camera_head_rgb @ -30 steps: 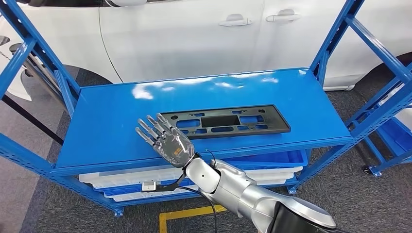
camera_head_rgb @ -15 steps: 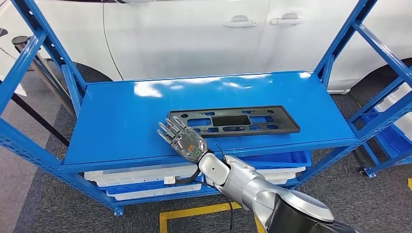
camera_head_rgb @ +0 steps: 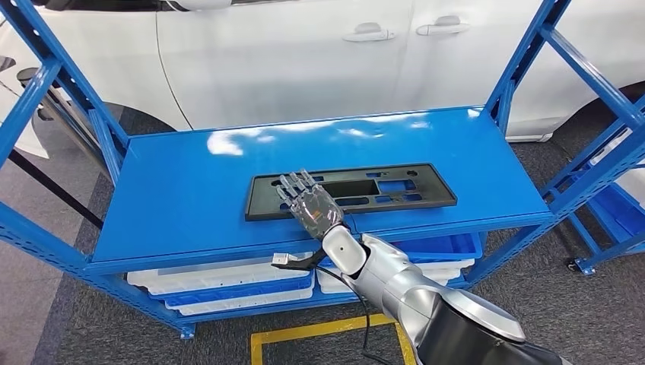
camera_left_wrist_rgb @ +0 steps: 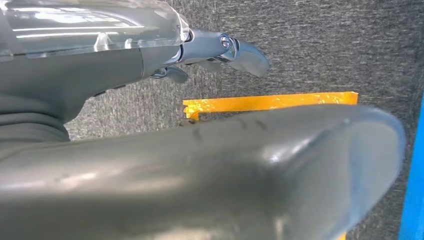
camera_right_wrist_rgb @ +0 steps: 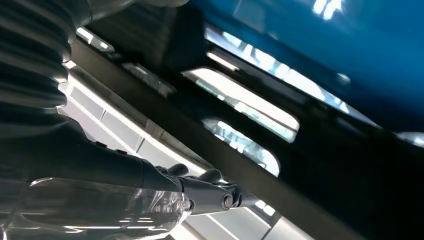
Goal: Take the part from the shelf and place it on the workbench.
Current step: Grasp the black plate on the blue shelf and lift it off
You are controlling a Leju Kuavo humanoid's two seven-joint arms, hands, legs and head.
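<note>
Nearest, the silver right arm (camera_head_rgb: 395, 285) reaches up from the lower right across the front edge of the blue shelf (camera_head_rgb: 175, 194), passing over stacked white and blue trays (camera_head_rgb: 220, 285) on the level below. The right hand (camera_head_rgb: 310, 204) lies palm down with its fingers stretched forward and slightly apart, holding nothing; its fingertips rest near the far long edge of the part (camera_head_rgb: 395, 186), left of that part's middle. Whether the fingers actually press on it cannot be told from the head view. The part, a long flat black plastic frame with rectangular cut-outs, lies flat on the shelf near the front edge, right of centre, its length running along that edge. In the right wrist view the black frame (camera_right_wrist_rgb: 310, 165) and its openings sit close under the hand's thumb (camera_right_wrist_rgb: 200, 192). The left hand (camera_left_wrist_rgb: 215, 50) hangs above grey carpet (camera_left_wrist_rgb: 300, 45) with a yellow floor line (camera_left_wrist_rgb: 270, 101); its fingers are open and nearly straight. Beyond the shelf stands a white car (camera_head_rgb: 304, 53).
</note>
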